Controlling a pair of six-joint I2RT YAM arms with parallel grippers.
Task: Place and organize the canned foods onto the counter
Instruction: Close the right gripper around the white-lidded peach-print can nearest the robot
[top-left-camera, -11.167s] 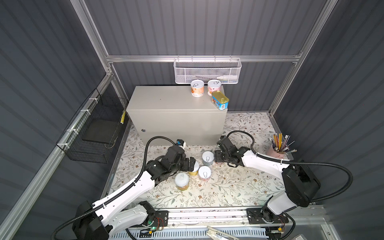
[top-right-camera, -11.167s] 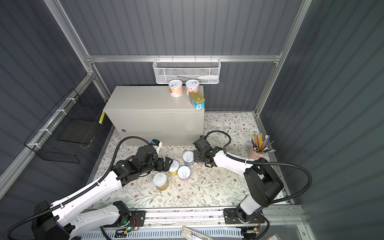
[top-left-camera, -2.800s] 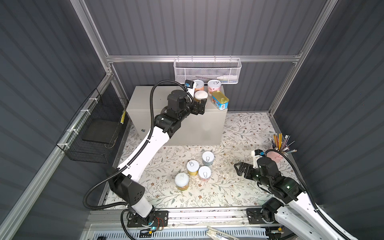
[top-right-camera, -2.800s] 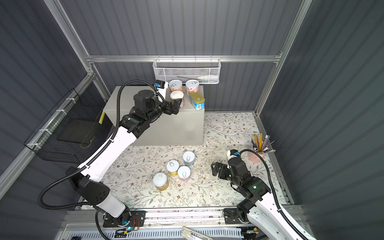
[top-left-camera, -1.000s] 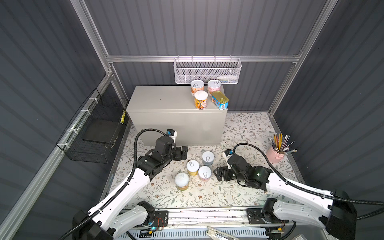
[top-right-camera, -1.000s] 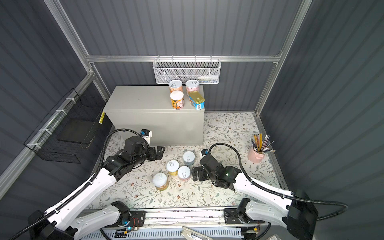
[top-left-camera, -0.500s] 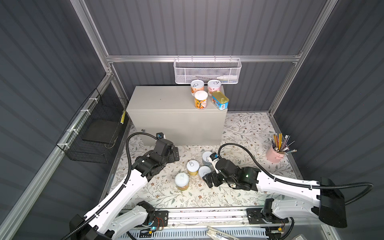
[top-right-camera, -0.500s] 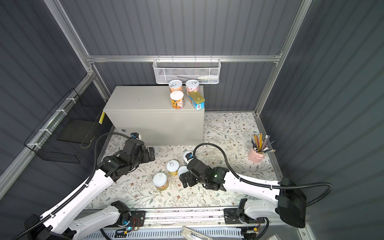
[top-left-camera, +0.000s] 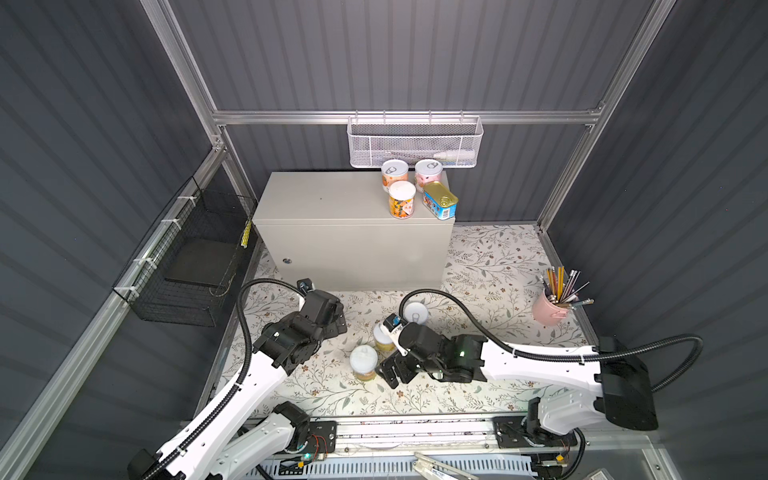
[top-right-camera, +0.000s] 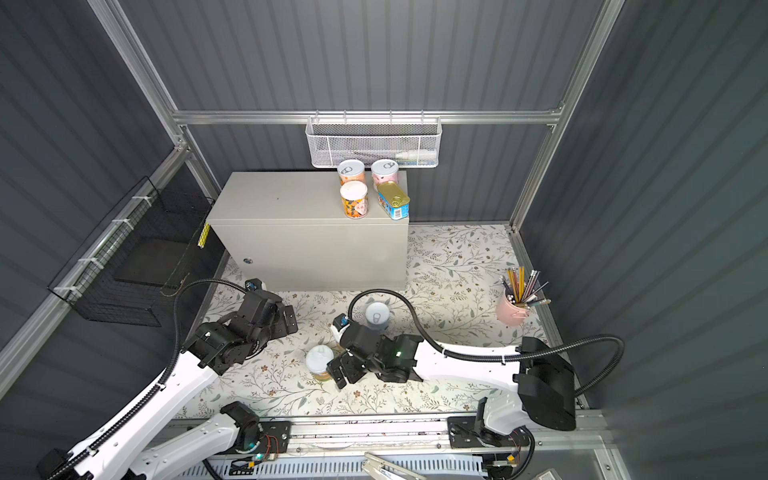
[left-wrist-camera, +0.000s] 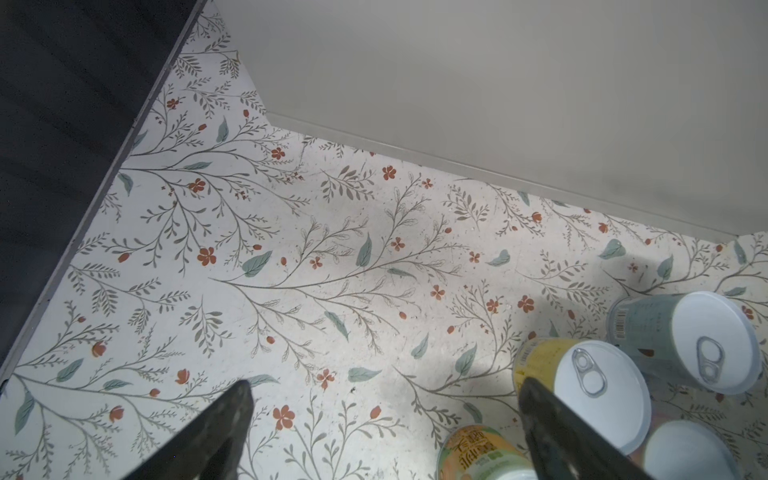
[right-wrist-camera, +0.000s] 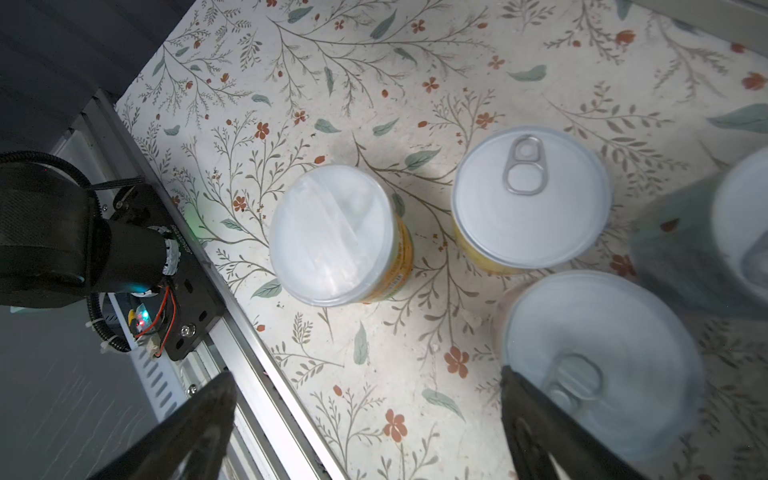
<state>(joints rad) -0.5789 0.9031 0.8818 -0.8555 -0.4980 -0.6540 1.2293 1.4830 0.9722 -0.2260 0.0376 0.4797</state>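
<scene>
Top views, counter: the beige counter (top-left-camera: 332, 195) stands at the back. Three round cans (top-left-camera: 401, 199) and a blue tin (top-left-camera: 439, 200) huddle at its right end, likely to keep the left end free.
Top views, floor: a white-lidded can (top-left-camera: 363, 362), a yellow can (top-left-camera: 380, 334) and a pale blue can (top-left-camera: 415, 312) wait on the flowered mat (top-left-camera: 478, 257).
Top views, claws: the right claw (top-left-camera: 390, 370) gapes empty just right of the white-lidded can. The left claw (top-left-camera: 337, 320) is spread wide and empty, left of the cans.
Left wrist view: fingers (left-wrist-camera: 232, 415) straddle bare mat.
Right wrist view: the white-lidded can lies ahead of the gap, seemingly the target; one finger (right-wrist-camera: 540, 415) overlaps a fourth can (right-wrist-camera: 598, 332).
Change: a second ago the right claw sat right of the cluster; the left claw was nearer the cans.
</scene>
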